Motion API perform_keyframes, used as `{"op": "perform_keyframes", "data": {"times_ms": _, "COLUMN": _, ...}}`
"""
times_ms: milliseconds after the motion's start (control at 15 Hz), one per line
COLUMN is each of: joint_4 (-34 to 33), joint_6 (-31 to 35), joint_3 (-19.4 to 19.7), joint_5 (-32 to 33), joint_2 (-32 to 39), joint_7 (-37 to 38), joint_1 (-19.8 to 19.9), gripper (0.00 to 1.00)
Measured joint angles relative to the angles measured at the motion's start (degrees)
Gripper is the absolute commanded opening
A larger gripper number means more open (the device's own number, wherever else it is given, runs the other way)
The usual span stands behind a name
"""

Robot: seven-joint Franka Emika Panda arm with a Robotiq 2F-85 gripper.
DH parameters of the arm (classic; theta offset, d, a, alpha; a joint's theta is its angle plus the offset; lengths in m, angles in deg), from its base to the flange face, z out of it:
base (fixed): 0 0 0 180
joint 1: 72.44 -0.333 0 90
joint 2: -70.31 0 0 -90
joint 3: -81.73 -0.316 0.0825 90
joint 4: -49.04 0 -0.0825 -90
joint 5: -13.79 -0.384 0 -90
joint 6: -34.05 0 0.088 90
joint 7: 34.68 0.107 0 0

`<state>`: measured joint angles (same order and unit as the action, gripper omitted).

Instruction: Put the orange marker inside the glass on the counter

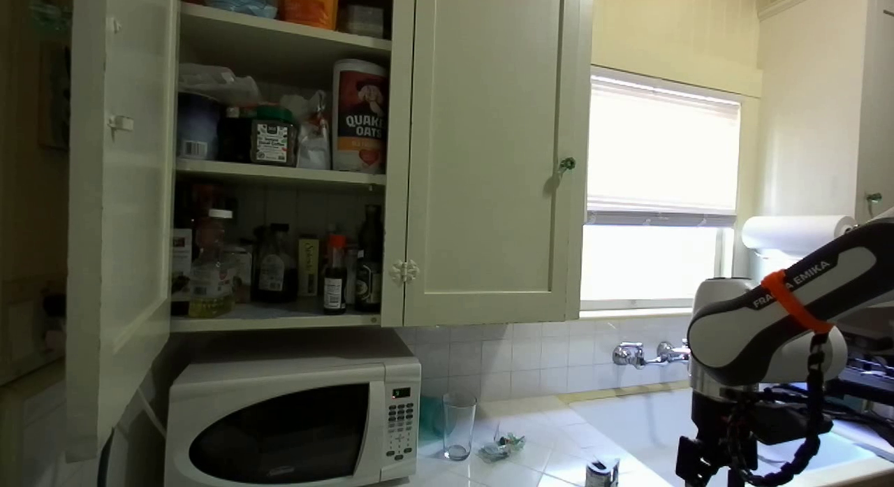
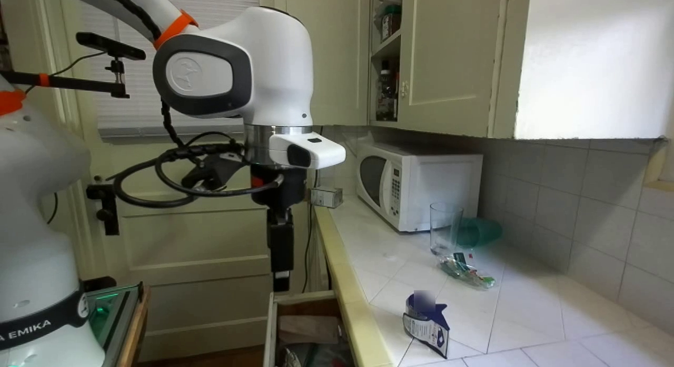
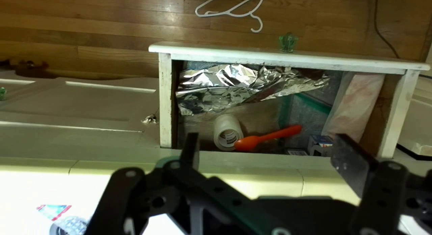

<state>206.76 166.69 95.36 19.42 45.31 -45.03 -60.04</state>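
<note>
Apparently, no marker as such can be made out; what may be meant is a spoon-shaped orange utensil (image 3: pixel 248 143), seen in the open drawer (image 3: pixel 165 103). Its broad end is laid against or just over a tape roll (image 3: pixel 225 125), and its handle, pointed right in the wrist view, is left bare and could be taken from above. The drawer is presumably pulled out so that such a reach is allowed. The gripper (image 3: pixel 268 147) is pointed down near it, its fingers spread wide with nothing held between them, as suits an approach before a grasp. Since the handle is lined up roughly with the closing direction, a turn of the wrist would probably be needed for it to be pinched across.

In both exterior views the glass (image 2: pixel 446 225) is seen upright on the counter (image 2: pixel 521 309), just beside the microwave (image 2: pixel 442 182); with its mouth upward and uncovered, a long thing could be lowered in, perhaps handle first. A crumpled plastic packet (image 2: pixel 466 272) is placed close to its base, and a blue pouch (image 2: pixel 428 325) is stood nearer the drawer, where it might be brushed during a low carry.
</note>
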Motion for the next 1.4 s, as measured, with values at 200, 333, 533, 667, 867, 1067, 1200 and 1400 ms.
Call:
{"op": "perform_keyframes", "data": {"times_ms": 200, "joint_4": -0.03, "joint_6": 3.39, "joint_3": -0.17, "joint_5": 3.52, "joint_2": 3.61, "joint_7": -0.16, "joint_1": 0.62, "gripper": 1.0}}
{"op": "perform_keyframes", "data": {"times_ms": 333, "joint_4": 0.06, "joint_6": 6.56, "joint_3": -0.63, "joint_5": 5.29, "joint_2": 7.41, "joint_7": -0.14, "joint_1": 0.6, "gripper": 1.0}}
{"op": "perform_keyframes", "data": {"times_ms": 533, "joint_4": 0.17, "joint_6": 13.16, "joint_3": -1.75, "joint_5": 6.36, "joint_2": 13.64, "joint_7": 0.07, "joint_1": 0.5, "gripper": 1.0}}
{"op": "perform_keyframes", "data": {"times_ms": 667, "joint_4": 0.18, "joint_6": 17.85, "joint_3": -2.72, "joint_5": 6.51, "joint_2": 17.42, "joint_7": 0.94, "joint_1": 0.32, "gripper": 1.0}}
{"op": "perform_keyframes", "data": {"times_ms": 867, "joint_4": -0.12, "joint_6": 21.21, "joint_3": -4.43, "joint_5": 6.7, "joint_2": 22.41, "joint_7": 3.12, "joint_1": -0.47, "gripper": 1.0}}
{"op": "perform_keyframes", "data": {"times_ms": 1067, "joint_4": -0.69, "joint_6": 21.21, "joint_3": -5.03, "joint_5": 6.7, "joint_2": 24.95, "joint_7": 3.65, "joint_1": -1.35, "gripper": 1.0}}
{"op": "perform_keyframes", "data": {"times_ms": 1200, "joint_4": -0.89, "joint_6": 21.21, "joint_3": -5.01, "joint_5": 6.7, "joint_2": 25.1, "joint_7": 3.65, "joint_1": -1.36, "gripper": 1.0}}
{"op": "perform_keyframes", "data": {"times_ms": 1400, "joint_4": -1.0, "joint_6": 21.98, "joint_3": -5.01, "joint_5": 6.68, "joint_2": 25.32, "joint_7": 3.68, "joint_1": -1.45, "gripper": 1.0}}
